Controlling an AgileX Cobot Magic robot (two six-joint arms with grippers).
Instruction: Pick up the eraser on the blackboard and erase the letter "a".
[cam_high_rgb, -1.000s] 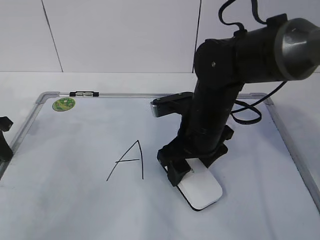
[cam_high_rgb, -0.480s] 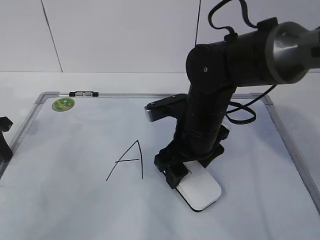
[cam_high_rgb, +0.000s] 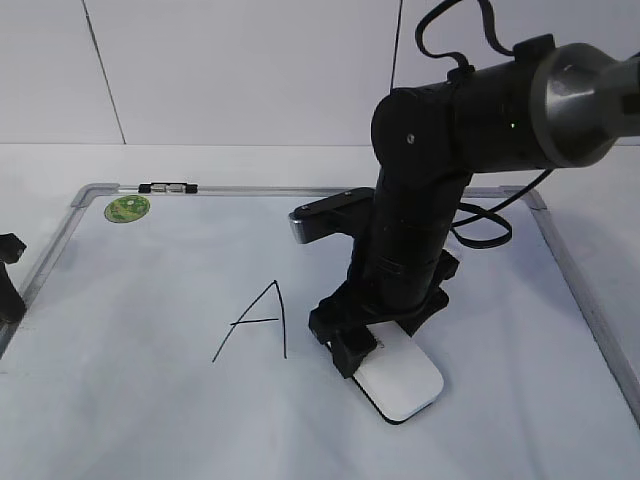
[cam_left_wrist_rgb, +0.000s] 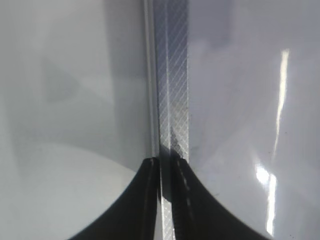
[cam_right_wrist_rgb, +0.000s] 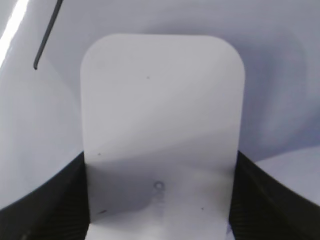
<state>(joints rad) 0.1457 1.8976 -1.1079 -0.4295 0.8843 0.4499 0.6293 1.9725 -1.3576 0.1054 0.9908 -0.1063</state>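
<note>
Now | right tool (cam_right_wrist_rgb: 159, 200) clamps smooth rounded white eraser (cam_right_wrist_rgb: 162, 125) | glossy blackboard (cam_high_rgb: 130, 420)

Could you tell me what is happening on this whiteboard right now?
The right arm's tool is down on the white eraser, its fingers against both sides, on the blackboard. The eraser sits right of a capital "A", which is untouched. The left tool rests shut at the board's left frame.

black arm (cam_high_rgb: 420, 200), looped black cable (cam_high_rgb: 480, 225)
</note>
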